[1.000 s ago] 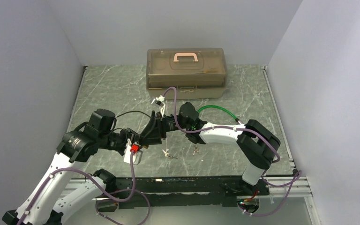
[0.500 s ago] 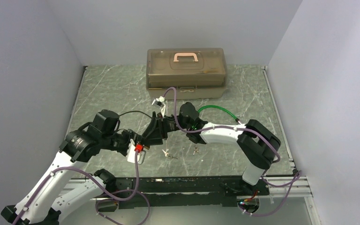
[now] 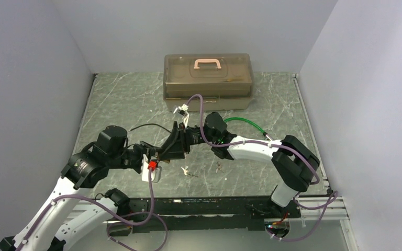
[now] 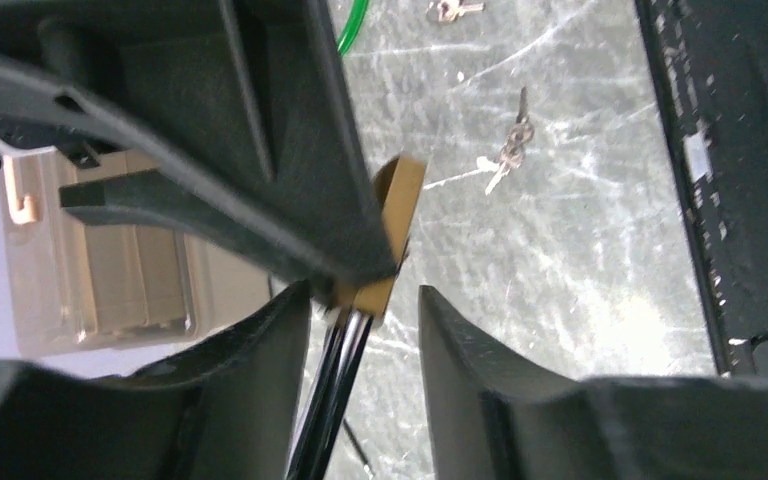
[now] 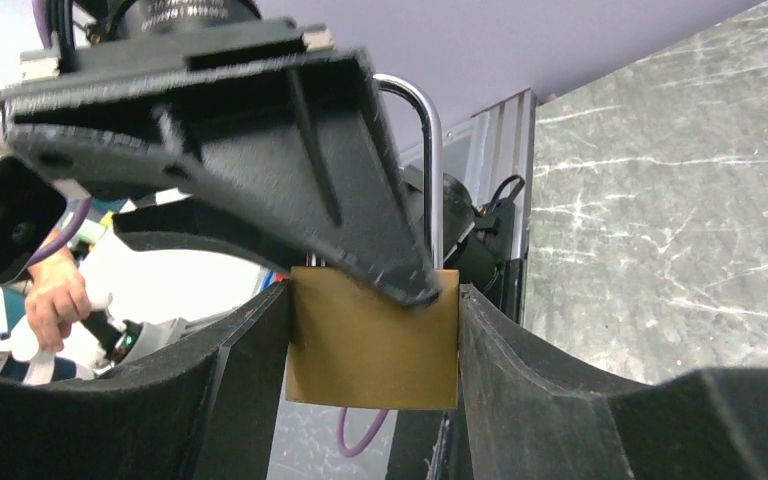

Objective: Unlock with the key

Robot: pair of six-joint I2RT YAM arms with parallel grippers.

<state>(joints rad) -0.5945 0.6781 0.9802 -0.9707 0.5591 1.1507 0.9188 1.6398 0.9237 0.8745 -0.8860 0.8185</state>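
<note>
The table (image 3: 125,99) is a grey-green slab with pale marble-like veins, walled in at 9, 12 and 3 o'clock. A black rail (image 3: 209,206) runs along its 6 o'clock edge, and a lighter metal strip (image 3: 306,125) borders the 3 o'clock side. At 12 o'clock, close to the back wall, a translucent brown box (image 3: 208,86) stands flat on the surface with its lid down and a pink handle (image 3: 207,64) on top. Towards 6 o'clock from the table's middle, a small bunch of keys (image 3: 188,171) lies flat on the slab. A second small key set (image 3: 219,167) lies near it on its 3 o'clock side, apart from it.
</note>
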